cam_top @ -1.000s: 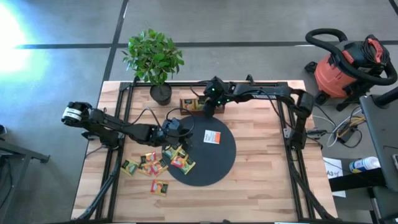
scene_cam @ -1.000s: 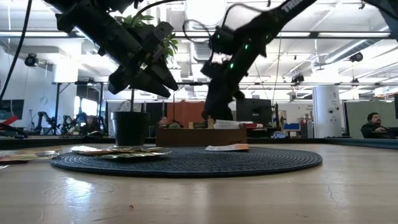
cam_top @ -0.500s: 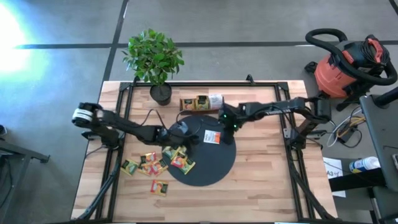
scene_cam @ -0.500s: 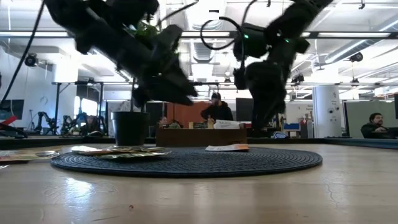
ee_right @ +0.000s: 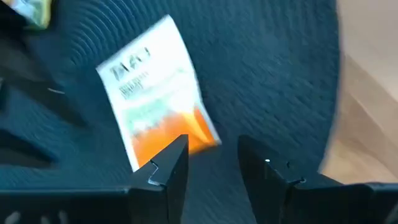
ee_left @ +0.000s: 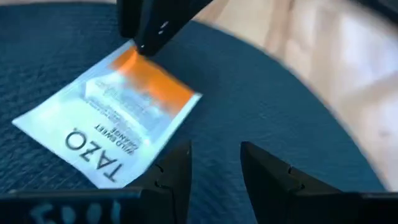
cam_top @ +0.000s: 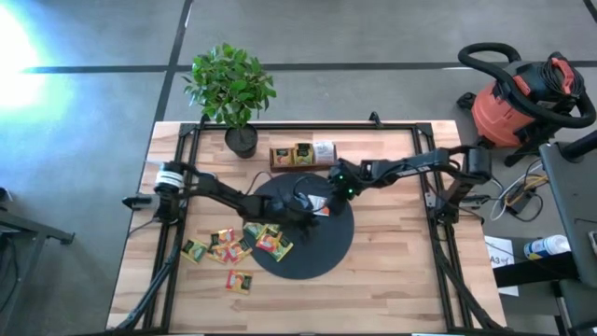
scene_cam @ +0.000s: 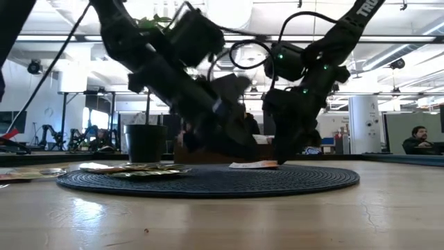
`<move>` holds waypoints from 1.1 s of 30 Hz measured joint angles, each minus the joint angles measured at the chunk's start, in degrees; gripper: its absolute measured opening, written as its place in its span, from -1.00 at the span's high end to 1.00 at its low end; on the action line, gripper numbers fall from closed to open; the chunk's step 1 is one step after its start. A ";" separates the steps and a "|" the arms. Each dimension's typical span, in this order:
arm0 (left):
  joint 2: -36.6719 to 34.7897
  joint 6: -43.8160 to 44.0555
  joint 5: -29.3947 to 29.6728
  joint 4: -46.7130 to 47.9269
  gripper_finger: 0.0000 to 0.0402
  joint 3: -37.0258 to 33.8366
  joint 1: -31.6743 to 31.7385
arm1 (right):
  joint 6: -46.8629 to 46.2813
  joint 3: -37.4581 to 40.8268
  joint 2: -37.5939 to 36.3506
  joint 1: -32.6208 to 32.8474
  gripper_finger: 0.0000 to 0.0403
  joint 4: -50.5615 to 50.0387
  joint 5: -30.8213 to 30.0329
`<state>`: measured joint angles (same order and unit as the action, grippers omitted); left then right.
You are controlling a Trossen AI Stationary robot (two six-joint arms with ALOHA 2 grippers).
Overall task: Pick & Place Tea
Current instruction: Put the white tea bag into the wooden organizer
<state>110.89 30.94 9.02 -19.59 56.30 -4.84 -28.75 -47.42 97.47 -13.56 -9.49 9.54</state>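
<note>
Wood-topped table carries a black disc, and on it a white-with-orange sachet lies flat, printed "TAZO", orange end toward the right gripper. Left gripper and right gripper flank it, each with fingers parted, gripping nothing.

On the black disc lies a white-and-orange tea sachet, with the left gripper and right gripper apparently meeting over it (their fingers unclear). Other sachets lie scattered by the disc's left edge.
</note>
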 joint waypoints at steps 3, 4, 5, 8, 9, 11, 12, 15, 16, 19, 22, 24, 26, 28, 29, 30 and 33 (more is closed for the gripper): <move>2.24 0.10 0.15 1.59 0.44 1.39 0.47 | -0.90 -0.02 1.04 0.07 0.36 1.82 0.83; 2.66 0.29 0.30 1.53 0.44 1.70 0.59 | -1.06 -0.02 1.41 0.07 0.36 2.38 0.96; 2.86 0.67 0.33 1.51 0.44 1.83 0.70 | -1.08 -0.02 1.75 0.07 0.37 3.03 1.01; 3.46 1.06 1.38 0.79 0.44 1.83 0.91 | -1.11 -0.02 2.17 0.12 0.40 5.42 1.01; 3.49 1.05 1.71 0.71 0.44 1.83 1.03 | -1.12 -0.02 2.43 0.17 0.41 6.44 1.10; 3.43 1.01 2.05 0.98 0.44 1.81 1.13 | -1.13 -0.02 2.81 0.17 0.44 7.58 2.30; 3.43 1.01 2.40 1.00 0.44 1.81 1.26 | -1.12 -0.02 2.87 0.17 0.46 7.77 3.42; 3.41 1.01 2.63 1.03 0.44 1.78 1.66 | -0.89 -0.02 2.86 0.25 0.53 8.06 5.55; 3.41 1.01 2.63 1.05 0.44 1.76 1.76 | -0.86 -0.02 2.77 0.39 0.55 8.01 5.57; 3.41 0.63 2.70 1.07 0.44 1.74 1.90 | -0.84 -0.02 2.63 0.55 0.64 9.17 5.47; 3.41 0.63 3.06 1.11 0.44 1.72 1.96 | -0.64 -0.02 2.74 0.55 0.72 9.61 3.77; 3.41 0.59 3.26 1.11 0.44 1.70 2.01 | -0.57 -0.02 2.76 0.55 0.74 9.28 1.00; 3.41 0.57 3.35 1.11 0.44 1.68 2.02 | -0.51 -0.02 2.65 0.57 0.73 9.30 -2.94; 3.41 0.56 3.32 1.11 0.44 1.65 2.03 | 1.17 -0.02 2.61 0.55 0.70 9.67 -4.75; 3.41 0.55 3.30 1.11 0.44 1.65 2.03 | 2.31 -0.04 2.61 0.55 0.68 9.71 -4.90; 3.41 0.55 3.27 1.11 0.44 1.65 2.03 | 3.16 -0.04 2.61 0.55 0.65 9.69 -5.02; 3.41 0.44 3.21 1.13 0.44 1.63 2.03 | 5.45 -0.04 2.61 0.57 0.55 9.77 -5.00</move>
<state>114.30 31.38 12.23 -18.46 57.93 -2.81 -23.29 -47.46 100.07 -12.99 0.28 4.54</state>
